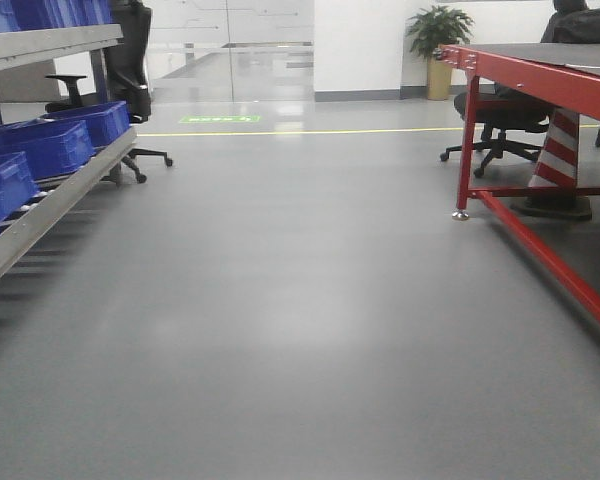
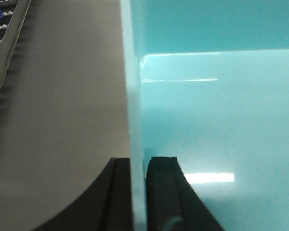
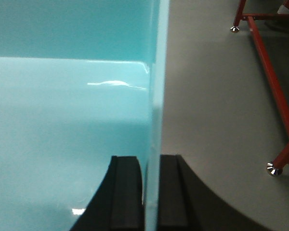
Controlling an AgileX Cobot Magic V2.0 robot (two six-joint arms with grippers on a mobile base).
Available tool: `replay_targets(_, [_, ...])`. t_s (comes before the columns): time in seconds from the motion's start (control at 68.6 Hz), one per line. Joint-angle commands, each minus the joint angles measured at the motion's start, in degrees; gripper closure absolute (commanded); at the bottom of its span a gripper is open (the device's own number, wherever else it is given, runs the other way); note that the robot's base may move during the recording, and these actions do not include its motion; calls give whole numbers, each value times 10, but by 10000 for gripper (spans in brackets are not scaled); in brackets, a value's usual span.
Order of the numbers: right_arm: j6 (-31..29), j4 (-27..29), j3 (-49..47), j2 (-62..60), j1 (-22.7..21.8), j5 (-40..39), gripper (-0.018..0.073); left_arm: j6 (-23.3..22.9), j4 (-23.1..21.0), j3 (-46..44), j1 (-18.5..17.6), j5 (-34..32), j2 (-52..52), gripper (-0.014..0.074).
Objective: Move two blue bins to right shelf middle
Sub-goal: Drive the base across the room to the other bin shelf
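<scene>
At least three dark blue crates are counted on the lower level of the rack; the number on the level above cannot be determined. Two office chairs, one red table, one striped cone and one potted plant are recorded. One pale blue bin is shown in each wrist view.

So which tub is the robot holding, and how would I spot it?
Look at the grey floor between the rack on the left and the red table on the right. Above that floor, the left end effector and right end effector each pinch a side wall of the pale blue bin. It is smooth and light cyan, unlike the dark blue crates on the rack.
</scene>
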Motion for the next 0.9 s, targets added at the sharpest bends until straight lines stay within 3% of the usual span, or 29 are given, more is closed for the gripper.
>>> replay_targets(0.0, [-6,-9,-7,-4,2,-33,721,6,4,-5,-6,-23,-4,707])
replay_targets(0.889, [-6,-9,-7,-4,2,-37,721,6,4,-5,-6,-37,10,707])
